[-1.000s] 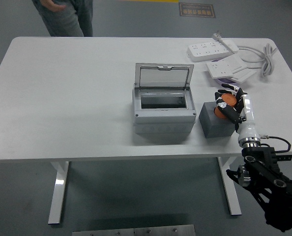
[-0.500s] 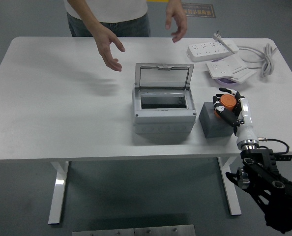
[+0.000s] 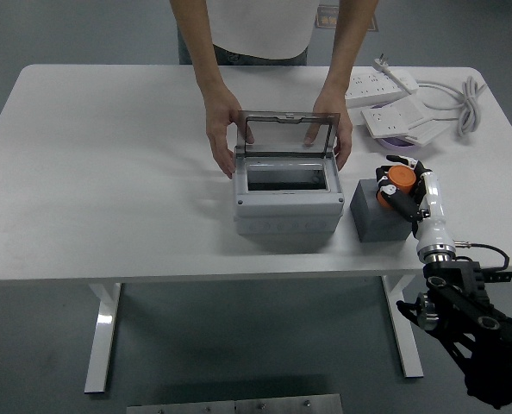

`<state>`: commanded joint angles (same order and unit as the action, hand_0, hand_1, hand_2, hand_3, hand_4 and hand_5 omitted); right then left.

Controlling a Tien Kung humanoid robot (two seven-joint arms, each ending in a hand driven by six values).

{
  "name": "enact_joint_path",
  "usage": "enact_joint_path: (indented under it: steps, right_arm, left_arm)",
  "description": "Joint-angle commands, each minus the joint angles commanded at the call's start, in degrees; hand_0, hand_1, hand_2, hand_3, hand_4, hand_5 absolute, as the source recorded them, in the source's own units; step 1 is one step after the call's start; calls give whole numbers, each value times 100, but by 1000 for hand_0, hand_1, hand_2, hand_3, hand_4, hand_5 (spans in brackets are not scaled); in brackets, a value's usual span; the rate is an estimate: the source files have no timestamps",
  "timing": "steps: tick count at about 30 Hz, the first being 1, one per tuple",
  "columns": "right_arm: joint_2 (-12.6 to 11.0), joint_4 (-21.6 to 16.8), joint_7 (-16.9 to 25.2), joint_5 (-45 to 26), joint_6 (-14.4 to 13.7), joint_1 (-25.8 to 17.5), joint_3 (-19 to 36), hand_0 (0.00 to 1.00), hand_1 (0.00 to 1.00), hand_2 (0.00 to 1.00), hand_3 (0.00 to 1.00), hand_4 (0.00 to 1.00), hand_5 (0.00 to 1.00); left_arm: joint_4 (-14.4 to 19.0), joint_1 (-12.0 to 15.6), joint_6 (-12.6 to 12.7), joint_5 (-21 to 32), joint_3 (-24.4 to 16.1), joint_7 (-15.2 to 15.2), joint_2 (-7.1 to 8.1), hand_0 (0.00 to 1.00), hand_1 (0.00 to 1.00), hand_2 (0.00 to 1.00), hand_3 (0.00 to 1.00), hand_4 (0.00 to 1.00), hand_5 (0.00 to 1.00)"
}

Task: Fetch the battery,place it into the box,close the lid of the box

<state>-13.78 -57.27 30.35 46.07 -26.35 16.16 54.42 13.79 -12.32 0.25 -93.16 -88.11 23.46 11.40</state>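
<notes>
**Right hand closed on the orange battery above the grey block**

We see the dark fingers (image 3: pixel 392 195) of the right hand (image 3: pixel 402 189) curled around the battery (image 3: pixel 399 178), wrapping it from the side away from the box. The battery is a small orange piece with a rounded top; only its upper part shows between the fingers, so we cannot tell its full shape, nor which way its long axis runs. It sits over the far right corner of a dark grey block (image 3: pixel 377 214), and whether it touches the block is hidden by the hand. The white forearm runs back from the hand toward the table's (image 3: pixel 109 172) near edge.

Just left of the block stands the grey box (image 3: pixel 288 200), its clear lid (image 3: pixel 285 134) raised upright at the far edge, the dark opening facing up. A person at the far side has one hand (image 3: pixel 224 131) at the lid's left end and the other hand (image 3: pixel 332 129) at its right end; the person's head is cut off by the frame's top.

Beyond the battery lie white power strips (image 3: pixel 385 97) and a cable (image 3: pixel 465 103). The left arm does not show.
</notes>
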Motion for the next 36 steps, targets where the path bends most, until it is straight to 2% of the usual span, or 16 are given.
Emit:
enact_joint_path:
  steps: [3, 4, 9, 10, 15, 16, 21, 22, 27, 28, 33, 34, 36]
  right_arm:
    - [1, 0, -38, -8, -35, -3, 4, 648, 572, 569, 633, 593, 132]
    - [2, -1, -55, -8, -40, -5, 6, 665, 530, 531, 583, 453, 140]
    - [10, -3, -127, 14, -82, -14, 17, 665, 530, 531, 583, 453, 140]
    - [10, -4, -135, 17, -88, -14, 18, 572, 446, 464, 500, 389, 28]
    - [12, -17, -170, 17, -117, -12, 26, 572, 446, 464, 500, 389, 28]
    - [10, -21, -179, 22, -121, -11, 26, 492, 370, 392, 359, 329, 2]
    - [6, -39, -206, 23, -131, -4, 35, 492, 370, 392, 359, 329, 2]
    - [6, -40, -210, 22, -131, -2, 37, 405, 347, 367, 344, 214, 2]
    - [4, -43, -219, 23, -130, 4, 31, 405, 347, 367, 344, 214, 2]
    - [3, -43, -219, 22, -129, 7, 29, 341, 325, 350, 333, 127, 2]
    - [-10, -52, -217, 20, -129, 37, 23, 341, 325, 350, 333, 127, 2]
    - [-16, -57, -218, 19, -127, 46, 22, 296, 279, 350, 326, 87, 2]
    - [-29, -70, -219, 13, -126, 66, 22, 296, 279, 350, 326, 87, 2]
  left_arm:
    - [0, 0, 2, 4, 4, -1, 0, 601, 700, 591, 557, 589, 29]
    - [0, 0, 3, 6, 4, -1, 1, 600, 700, 590, 557, 590, 29]
    - [-2, 1, 13, 25, 12, -8, 9, 600, 700, 590, 557, 590, 29]
    - [-3, 0, 14, 29, 14, -9, 11, 600, 700, 590, 557, 591, 32]
    - [-4, 1, 19, 48, 26, -12, 21, 600, 700, 590, 557, 591, 32]
    - [-3, 2, 22, 48, 24, -11, 22, 599, 699, 590, 557, 592, 35]
    - [-4, -2, 35, 52, 23, -20, 23, 599, 699, 590, 557, 592, 35]
    - [-4, -3, 37, 51, 22, -21, 23, 599, 699, 591, 558, 593, 33]
    - [-6, -7, 45, 48, 16, -26, 27, 599, 699, 591, 558, 593, 33]
    - [-6, -7, 47, 44, 15, -28, 28, 599, 700, 593, 562, 598, 34]
    - [-4, -11, 54, 19, 1, -25, 31, 599, 700, 593, 562, 598, 34]
    - [-4, -12, 54, 16, 0, -25, 31, 599, 700, 596, 563, 601, 35]
    - [-3, -14, 58, 7, -5, -24, 34, 599, 700, 596, 563, 601, 35]
